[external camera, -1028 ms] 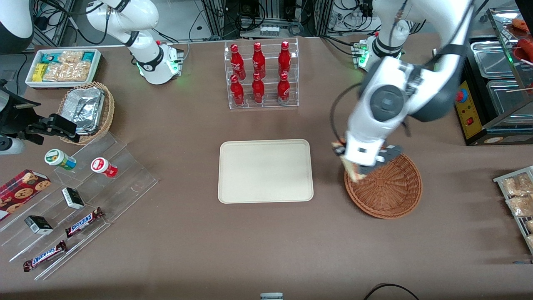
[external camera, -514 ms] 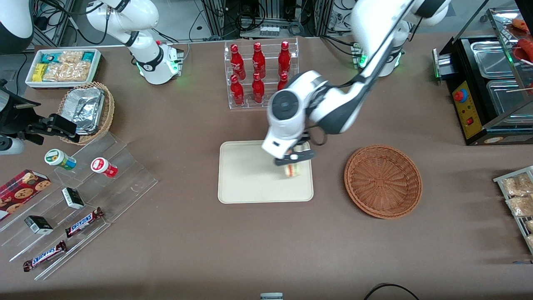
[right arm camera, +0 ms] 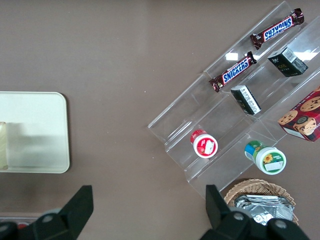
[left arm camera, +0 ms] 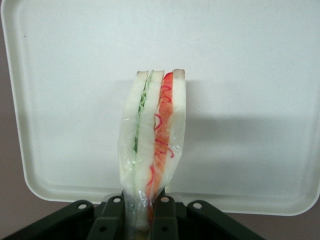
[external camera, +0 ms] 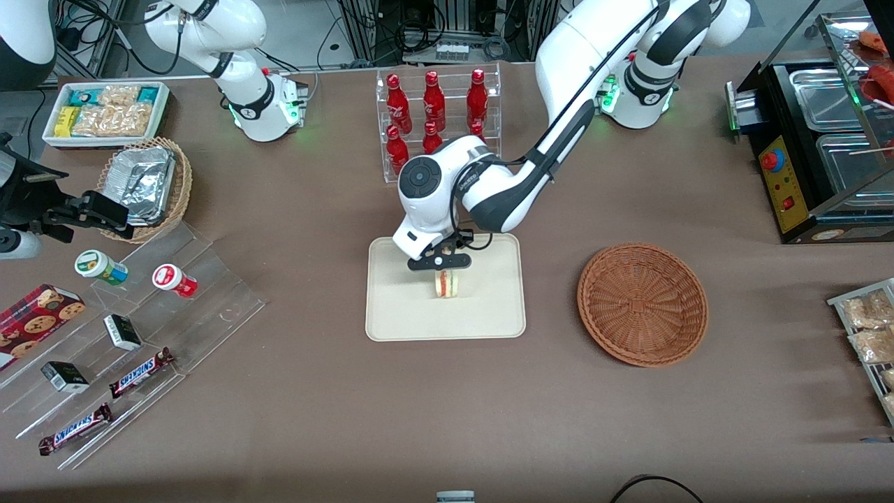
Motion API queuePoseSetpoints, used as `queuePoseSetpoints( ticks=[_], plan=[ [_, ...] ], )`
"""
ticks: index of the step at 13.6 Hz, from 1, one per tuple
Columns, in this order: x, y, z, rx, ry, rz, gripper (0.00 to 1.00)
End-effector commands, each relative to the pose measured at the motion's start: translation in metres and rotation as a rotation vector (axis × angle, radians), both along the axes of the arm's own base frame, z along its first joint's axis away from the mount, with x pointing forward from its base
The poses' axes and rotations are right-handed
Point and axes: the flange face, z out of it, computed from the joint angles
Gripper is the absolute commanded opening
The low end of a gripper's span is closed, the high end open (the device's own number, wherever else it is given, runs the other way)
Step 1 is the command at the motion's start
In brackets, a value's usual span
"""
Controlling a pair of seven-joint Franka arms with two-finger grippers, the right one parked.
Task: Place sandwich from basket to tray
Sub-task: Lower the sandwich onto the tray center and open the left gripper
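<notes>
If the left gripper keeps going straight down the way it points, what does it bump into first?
Probably the tray. The left gripper points down over it, shut on the sandwich, so the sandwich's end would likely touch first.

Brown table [external camera: 314, 433]; cables, equipment racks [external camera: 447, 28] at its edge farthest from camera.

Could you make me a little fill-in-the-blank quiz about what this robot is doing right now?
1. The gripper is shut on the ____.
2. The gripper hangs over the cream ____.
3. The round brown basket now holds ____.
4. The bottles in the clear rack are coloured ____.

Missing words: sandwich; tray; nothing; red.
</notes>
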Motion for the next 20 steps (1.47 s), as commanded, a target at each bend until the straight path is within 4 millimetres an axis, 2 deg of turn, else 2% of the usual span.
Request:
queuePoseSetpoints(
  ticks=[1,2,6,7,8,9,10,11,12,14,16,18,20],
  plan=[
    [0.006,-0.010,-0.008,-0.025,-0.043,0.051,0.00],
    [0.008,-0.011,-0.017,-0.040,-0.053,0.079,0.00],
    [0.009,-0.011,-0.029,-0.042,-0.049,0.086,0.00],
    [0.010,-0.010,-0.033,-0.039,-0.045,0.085,0.30],
    [0.011,-0.009,-0.033,-0.040,-0.044,0.080,0.79],
    [0.012,-0.009,-0.027,-0.043,-0.050,0.078,0.99],
    [0.012,-0.009,-0.020,-0.042,-0.053,0.079,1.00],
    [0.014,-0.008,-0.005,-0.046,-0.064,0.096,1.00],
    [0.017,-0.002,0.027,-0.051,-0.073,0.110,1.00],
    [0.033,0.028,0.092,-0.026,-0.079,0.161,1.00],
    [0.036,0.055,0.149,-0.025,-0.062,0.209,1.00],
    [0.047,0.105,0.203,0.010,-0.030,0.277,1.00],
    [0.052,0.150,0.241,0.054,-0.018,0.329,1.00]
  ],
)
